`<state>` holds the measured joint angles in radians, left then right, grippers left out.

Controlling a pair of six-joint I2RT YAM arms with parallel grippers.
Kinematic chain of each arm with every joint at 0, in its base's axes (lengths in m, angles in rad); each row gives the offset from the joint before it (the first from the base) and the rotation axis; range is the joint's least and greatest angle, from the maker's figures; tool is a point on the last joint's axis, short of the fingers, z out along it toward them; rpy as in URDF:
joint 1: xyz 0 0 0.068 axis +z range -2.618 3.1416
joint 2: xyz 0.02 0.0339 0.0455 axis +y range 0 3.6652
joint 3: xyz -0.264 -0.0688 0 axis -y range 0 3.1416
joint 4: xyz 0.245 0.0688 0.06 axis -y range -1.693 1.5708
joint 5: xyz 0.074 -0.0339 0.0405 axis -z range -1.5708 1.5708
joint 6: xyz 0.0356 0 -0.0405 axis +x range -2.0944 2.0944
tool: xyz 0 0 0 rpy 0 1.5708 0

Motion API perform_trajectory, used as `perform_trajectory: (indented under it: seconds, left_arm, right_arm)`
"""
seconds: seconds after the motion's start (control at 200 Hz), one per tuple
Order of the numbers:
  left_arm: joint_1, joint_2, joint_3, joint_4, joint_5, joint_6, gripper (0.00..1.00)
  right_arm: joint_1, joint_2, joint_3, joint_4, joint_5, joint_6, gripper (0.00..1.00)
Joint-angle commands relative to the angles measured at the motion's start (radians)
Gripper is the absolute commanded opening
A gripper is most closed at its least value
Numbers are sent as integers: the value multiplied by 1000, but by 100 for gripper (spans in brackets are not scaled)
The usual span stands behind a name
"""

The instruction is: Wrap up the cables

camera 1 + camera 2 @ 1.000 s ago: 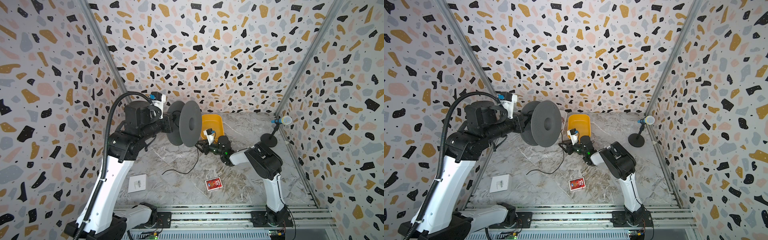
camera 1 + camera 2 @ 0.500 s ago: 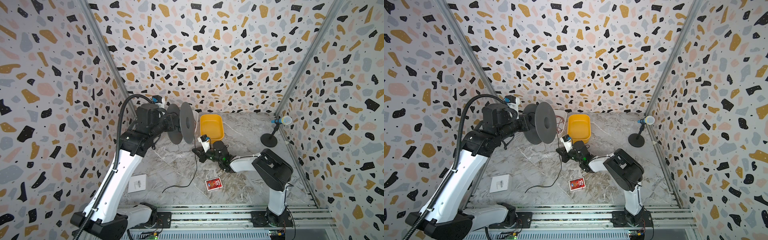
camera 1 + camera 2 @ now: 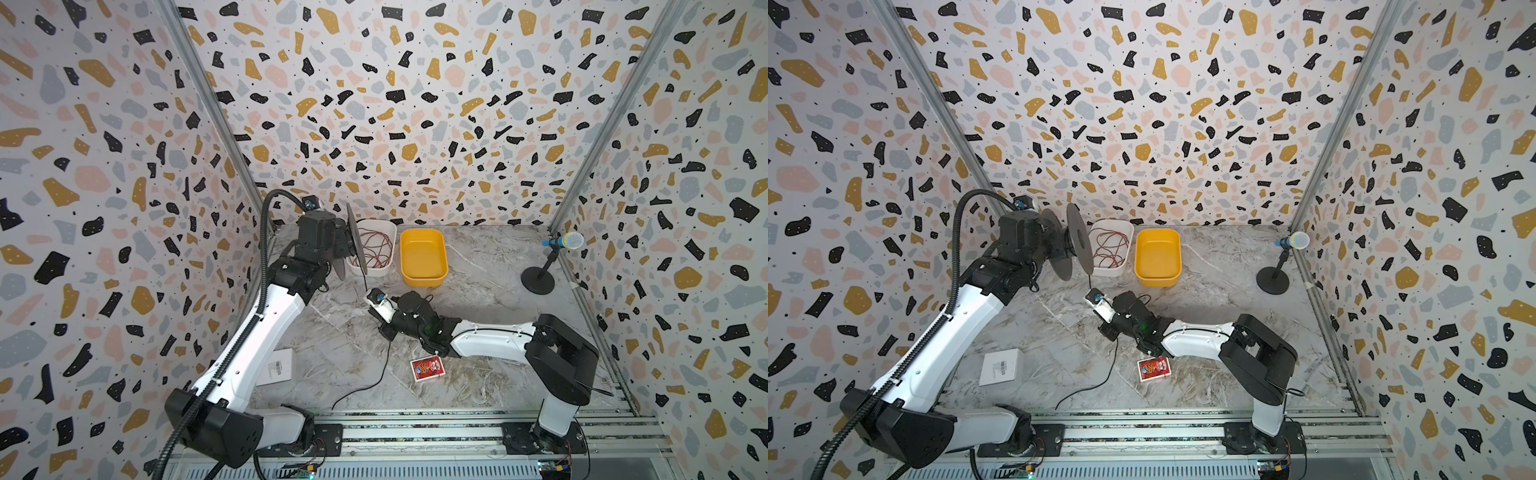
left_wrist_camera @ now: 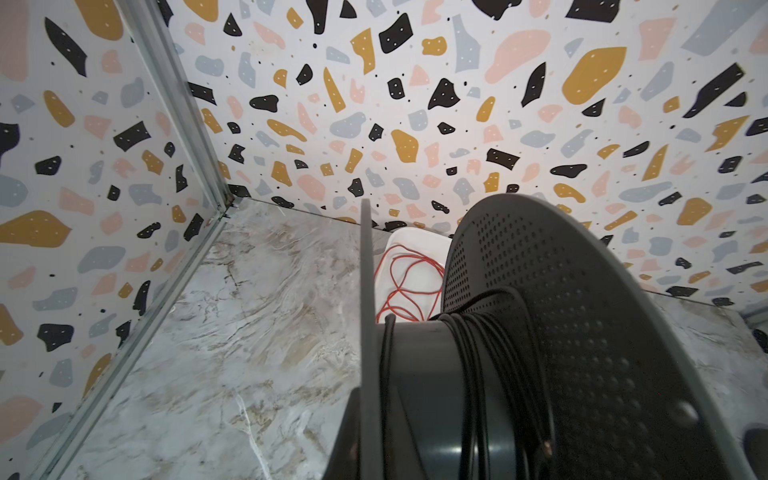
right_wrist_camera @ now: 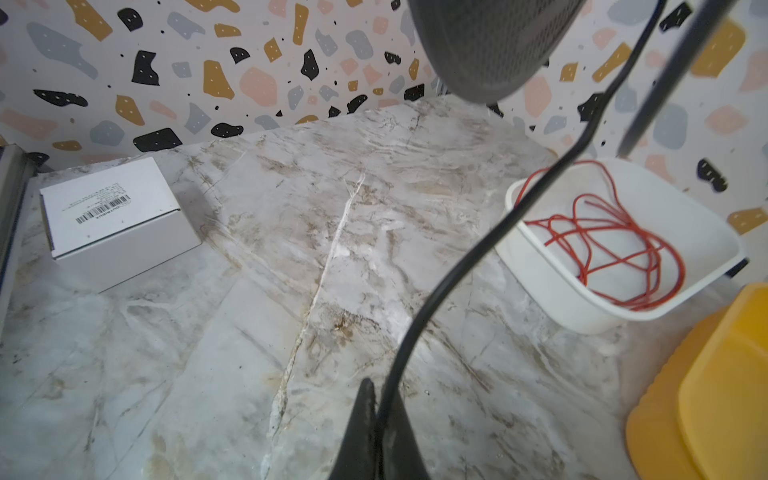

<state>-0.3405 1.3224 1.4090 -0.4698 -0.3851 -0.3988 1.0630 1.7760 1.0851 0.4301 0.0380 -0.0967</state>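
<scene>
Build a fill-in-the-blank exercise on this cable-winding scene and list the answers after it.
1. The white tub holds a loose coil of ____ wire.
2. The yellow tub holds ____.
3. The right pincer is shut on the ____ cord.
4. The grey spool is carried aloft by the ____ arm.

Missing words: red; nothing; black; left.

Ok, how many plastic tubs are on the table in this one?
2. The white tub holding red wire sits at the back; the empty yellow tub is beside it, on its right. None seems hidden.
</scene>
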Motion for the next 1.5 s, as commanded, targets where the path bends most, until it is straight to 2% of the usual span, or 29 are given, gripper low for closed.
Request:
perform_trajectory:
  seconds: [0.0,0.205,0.39,0.586,0.761,0.871,1.046,1.202,1.287,1.387,1.497]
  left_arm:
    - [5,-2,-12,104,-78,26,0]
    - [5,2,-43,27,-81,53,0]
    - [5,8,-44,-71,-21,82,0]
    - [3,-5,-64,-120,104,109,0]
    - [1,-19,-86,-138,213,119,0]
    - [-8,-22,-100,-144,281,135,0]
    - [-16,-32,-123,-155,287,143,0]
    - [-33,-50,-131,-165,307,164,0]
    - [-34,-60,-136,-173,322,163,0]
    - [-33,-68,-133,-171,358,173,0]
    - [-33,-78,-125,-171,394,174,0]
  right_arm:
    - [47,-80,75,-104,146,-113,0]
    - [74,-133,187,-267,255,-124,0]
    - [74,-143,278,-365,394,-154,0]
    - [69,-96,379,-432,533,-175,0]
    - [27,-81,413,-456,553,-166,0]
    - [-1,-71,422,-471,542,-166,0]
    - [-23,-57,447,-482,528,-173,0]
    - [-63,-31,501,-520,462,-151,0]
    - [-109,1,570,-598,360,-106,6]
    - [-139,27,604,-636,284,-94,6]
    - [-188,49,613,-660,129,-64,6]
